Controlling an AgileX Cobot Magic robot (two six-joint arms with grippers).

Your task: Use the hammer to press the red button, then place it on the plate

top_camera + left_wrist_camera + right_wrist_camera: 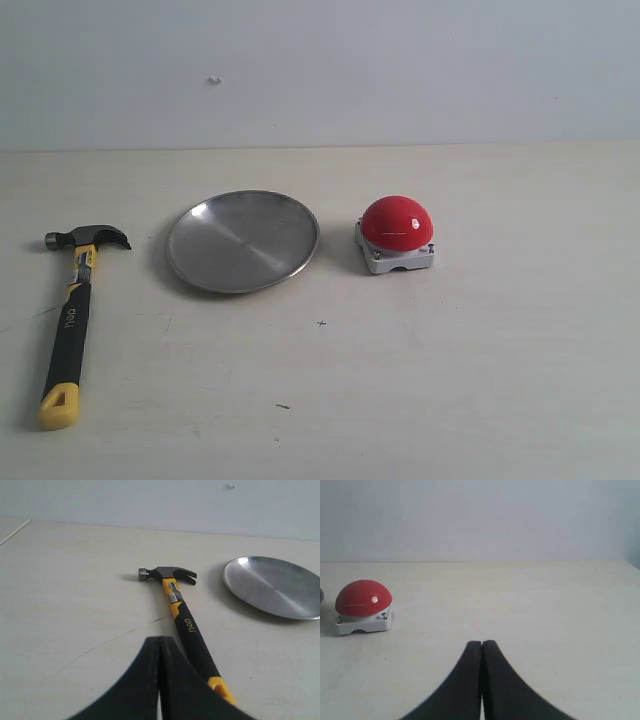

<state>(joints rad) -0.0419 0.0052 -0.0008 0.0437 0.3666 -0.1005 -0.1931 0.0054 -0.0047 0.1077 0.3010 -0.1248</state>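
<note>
Dark-headed, black-and-yellow-handled claw hammer (187, 625): yellow lettering "deli" runs along the black grip; small sticker (173, 598) on yellow neck is unreadable.

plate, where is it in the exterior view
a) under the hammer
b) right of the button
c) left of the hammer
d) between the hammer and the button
d: the plate lies with the hammer to its left and the button to its right, touching neither.
</note>
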